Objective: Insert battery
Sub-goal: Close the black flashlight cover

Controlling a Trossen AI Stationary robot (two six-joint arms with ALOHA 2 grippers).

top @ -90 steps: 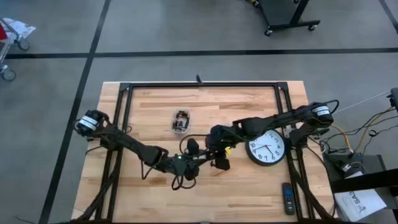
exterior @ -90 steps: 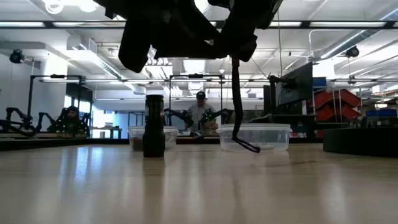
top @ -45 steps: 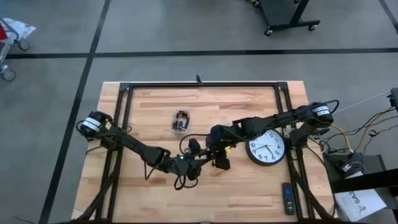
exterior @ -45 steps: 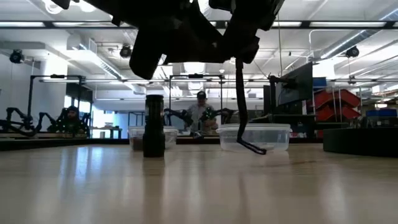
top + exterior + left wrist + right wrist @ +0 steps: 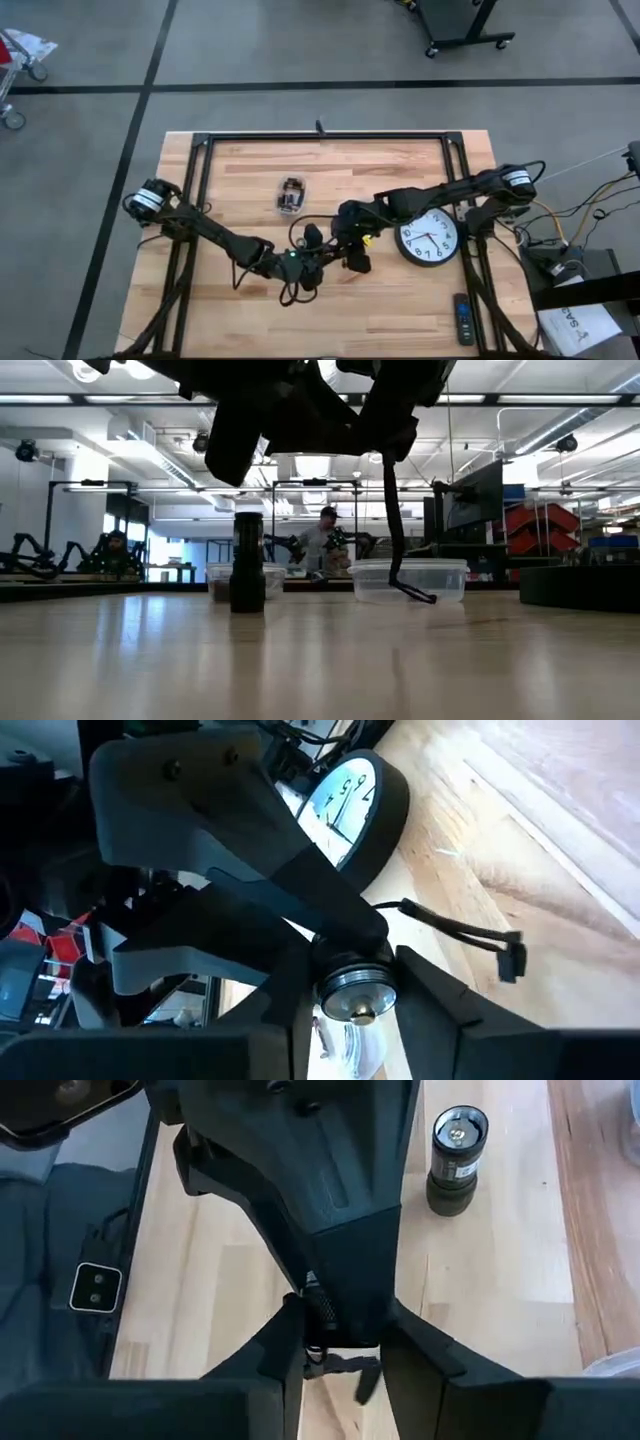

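left gripper (image 5: 350, 1008): mid-table, just beside the right one; fingers narrow, clamped on a metal-ended cylinder (image 5: 352, 992). Silver rim and brass centre face the wrist camera. My read is that this is the torch, but I can't confirm.
right gripper (image 5: 340, 1348): meets the left head-on above the table (image 5: 400, 165); fingers narrow, pinching a small dark strapped piece (image 5: 335, 1363), probably the torch's tail cap.
strap (image 5: 400, 510): hangs free below the joined grippers, its end near the tabletop.
battery location: loose in the tub on the table, not in the grippers.
other part: an upright dark cylinder (image 5: 455, 1155) stands alone on the table, apart from both grippers.
step: probably taking the tail cap off the torch, before the battery goes in; how far it has come off is hidden by the fingers.
how to do it well: line up the axes before turning and keep one arm rigid as the fixture. Unscrew with the other along the axis only. Back off and re-square if it binds, and don't loosen either grip until it's off.
risk: the strap could snag, or a tilted cap could jam.
clock (image 5: 430, 238): lies near the right arm, out of the work zone.
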